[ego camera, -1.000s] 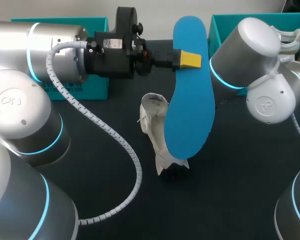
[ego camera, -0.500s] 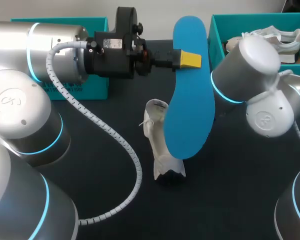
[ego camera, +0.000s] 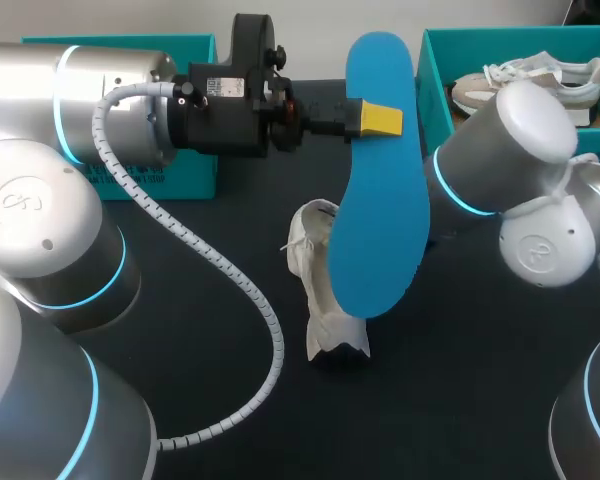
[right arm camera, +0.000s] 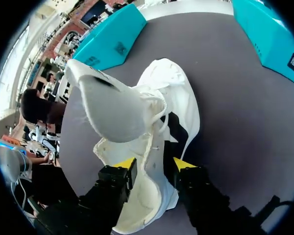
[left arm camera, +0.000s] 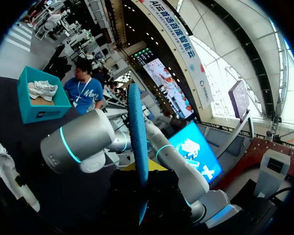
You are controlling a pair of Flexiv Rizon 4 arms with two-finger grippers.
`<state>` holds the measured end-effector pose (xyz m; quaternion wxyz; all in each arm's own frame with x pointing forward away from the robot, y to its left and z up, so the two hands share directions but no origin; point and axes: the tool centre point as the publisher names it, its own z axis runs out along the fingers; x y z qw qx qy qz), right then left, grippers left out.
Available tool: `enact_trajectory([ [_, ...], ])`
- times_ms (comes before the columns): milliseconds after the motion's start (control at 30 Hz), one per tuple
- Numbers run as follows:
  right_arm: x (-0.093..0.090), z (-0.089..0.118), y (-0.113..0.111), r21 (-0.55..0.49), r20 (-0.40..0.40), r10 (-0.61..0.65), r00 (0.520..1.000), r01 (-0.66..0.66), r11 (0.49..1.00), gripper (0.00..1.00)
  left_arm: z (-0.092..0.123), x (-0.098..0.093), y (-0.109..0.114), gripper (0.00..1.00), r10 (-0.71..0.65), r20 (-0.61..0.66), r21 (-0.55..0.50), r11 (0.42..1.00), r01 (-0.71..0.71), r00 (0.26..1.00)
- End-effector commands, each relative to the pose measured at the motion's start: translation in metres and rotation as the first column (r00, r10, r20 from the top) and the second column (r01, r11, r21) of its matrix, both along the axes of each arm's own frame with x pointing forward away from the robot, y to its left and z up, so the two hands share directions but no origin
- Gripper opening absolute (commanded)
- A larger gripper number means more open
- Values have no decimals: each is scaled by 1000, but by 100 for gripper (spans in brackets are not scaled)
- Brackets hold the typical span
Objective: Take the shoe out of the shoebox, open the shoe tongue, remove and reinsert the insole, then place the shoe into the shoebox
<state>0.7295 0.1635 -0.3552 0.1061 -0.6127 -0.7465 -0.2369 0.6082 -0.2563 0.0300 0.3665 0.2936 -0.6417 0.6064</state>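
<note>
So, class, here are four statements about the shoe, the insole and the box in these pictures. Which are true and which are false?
1. The left gripper holds the blue insole up, out of the shoe. True.
2. The white shoe lies inside the shoebox. False: it is outside the box, over the dark table.
3. The shoebox is empty. False: a second shoe lies in it.
4. The right gripper has its fingers on either side of the white shoe's upper. True.
</note>
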Motion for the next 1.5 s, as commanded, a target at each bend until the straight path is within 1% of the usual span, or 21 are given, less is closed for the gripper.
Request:
enact_trajectory([
  [33,-17,24,-22,52,8,-25,1000,24,998,100,0,-1,0,0,1,0,1,1000,-1,1000],
  [167,-23,44,-32,158,-30,-65,997,69,985,100,0,-1,0,0,1,0,1,1000,-1,1000],
  [200,-25,49,-33,178,-88,-117,989,131,975,100,0,-1,0,0,1,0,1,1000,-1,1000],
  [233,-25,55,-34,232,-52,-109,993,118,965,100,0,-1,0,0,1,0,1,1000,-1,1000],
  [600,-25,55,-34,232,-52,-109,993,118,965,100,0,-1,0,0,1,0,1,1000,-1,1000],
  [633,-25,54,-35,306,-60,-128,990,140,942,100,0,-1,0,0,1,0,1,1000,-1,1000],
  [667,-25,57,-35,361,-43,-142,989,147,921,100,0,-1,0,0,1,0,1,1000,-1,1000],
  [700,-25,61,-36,400,-39,-154,987,157,903,100,0,-1,0,0,1,0,1,1000,-1,1000],
  [733,-25,66,-38,455,-59,-167,984,176,873,100,0,-1,0,0,1,0,1,1000,-1,1000],
  [833,-29,81,-40,560,-65,-169,984,176,810,100,0,-1,0,0,1,0,1,1000,-1,1000],
  [900,-31,89,-41,598,-89,-154,984,177,782,100,0,-1,0,0,1,0,1,1000,-1,1000],
  [933,-31,94,-41,630,-84,-145,986,166,759,100,0,-1,0,0,1,0,1,1000,-1,1000],
  [1000,-32,102,-41,651,-99,-116,988,153,744,100,0,-1,0,0,1,0,1,1000,-1,1000],
  [1067,-32,110,-42,700,-105,-104,989,147,698,100,0,-1,0,0,1,0,1,1000,-1,1000],
  [1133,-32,124,-43,735,-90,-81,993,121,667,100,0,-1,0,0,1,0,1,1000,-1,1000],
  [1167,-32,128,-44,751,-106,-76,991,130,648,100,0,-1,0,0,1,0,1,1000,-1,1000],
  [1200,-32,132,-46,759,-100,-65,993,118,640,100,0,-1,0,0,1,0,1,1000,-1,1000],
  [1267,-32,140,-49,794,-101,-50,994,111,598,100,0,-1,0,0,1,0,1,1000,-1,1000],
  [1367,-32,148,-54,789,-104,-31,994,102,606,100,0,-1,0,0,1,0,1,1000,-1,1000],
  [1400,-31,149,-57,783,-125,-18,992,110,613,100,0,-1,0,0,1,0,1,1000,-1,1000],
  [1500,-31,153,-64,780,-142,-20,990,125,613,100,0,-1,0,0,1,0,1,1000,-1,1000],
])
